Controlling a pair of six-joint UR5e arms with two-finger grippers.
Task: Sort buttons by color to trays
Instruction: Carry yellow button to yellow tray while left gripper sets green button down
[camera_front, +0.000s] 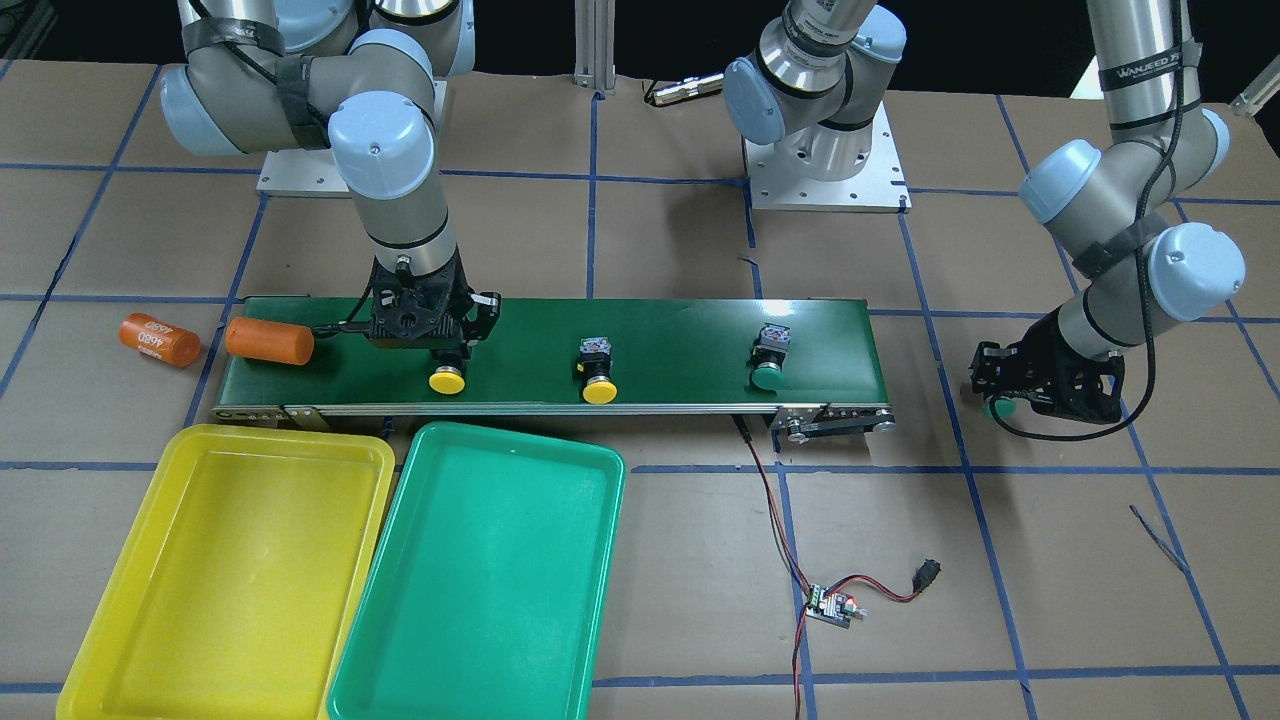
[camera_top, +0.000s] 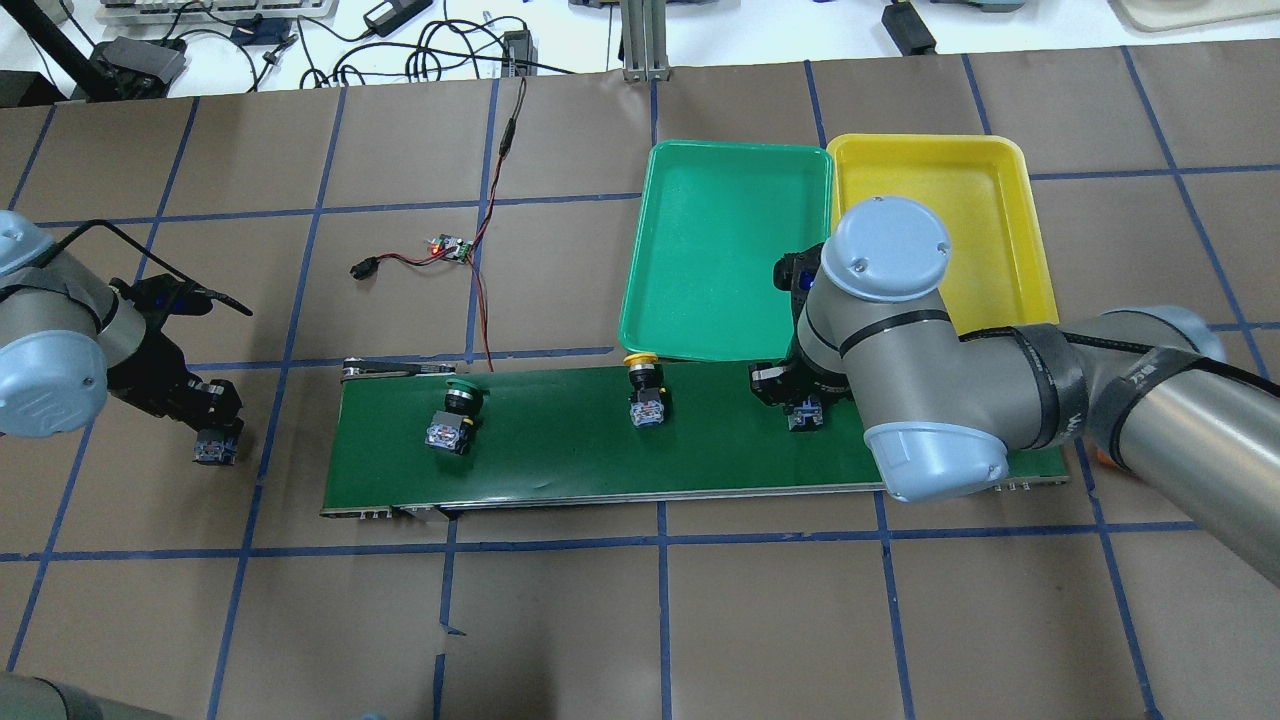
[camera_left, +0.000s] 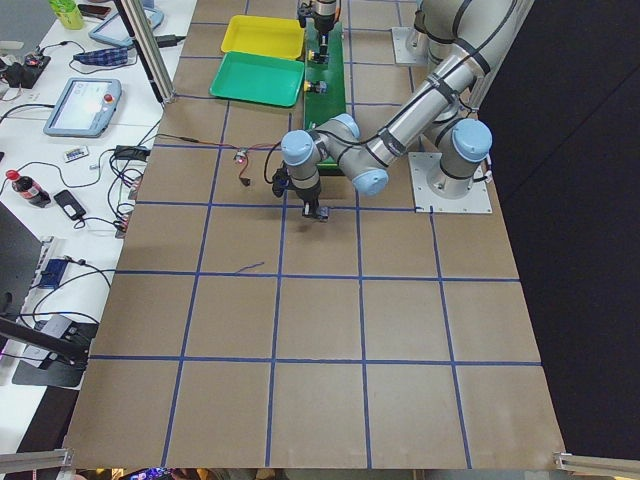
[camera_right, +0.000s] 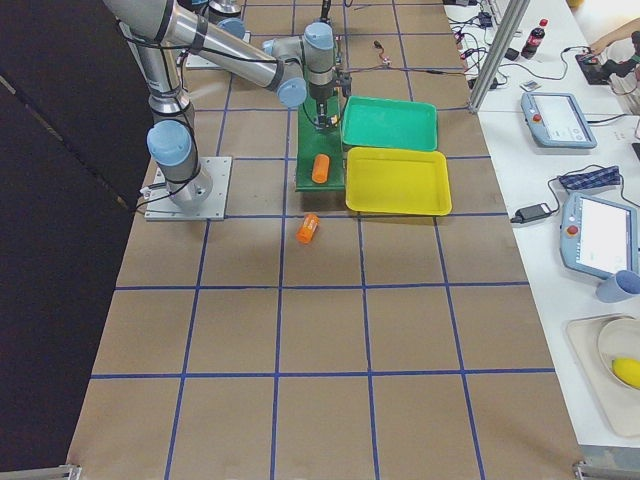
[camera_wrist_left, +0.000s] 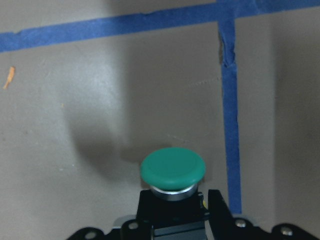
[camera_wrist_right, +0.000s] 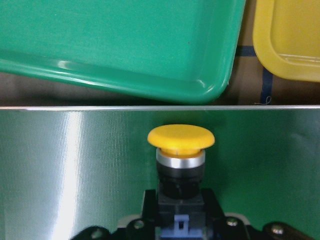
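Note:
My right gripper (camera_front: 445, 358) is shut on a yellow button (camera_front: 447, 380) that rests low on the dark-green belt; the right wrist view shows its yellow cap (camera_wrist_right: 181, 138) ahead of the fingers. My left gripper (camera_front: 1000, 405) is off the belt's other end, just above the brown table, shut on a green button (camera_wrist_left: 173, 168). A second yellow button (camera_front: 598, 385) and a second green button (camera_front: 770, 370) stand on the belt. The yellow tray (camera_front: 230, 560) and the green tray (camera_front: 490, 570) lie side by side in front of the belt, both empty.
The conveyor belt (camera_front: 680, 340) runs across the table's middle. One orange cylinder (camera_front: 268, 340) lies on the belt's end beside my right gripper, another (camera_front: 160, 340) on the table past it. A small controller board (camera_front: 832, 607) with red wires lies by the belt.

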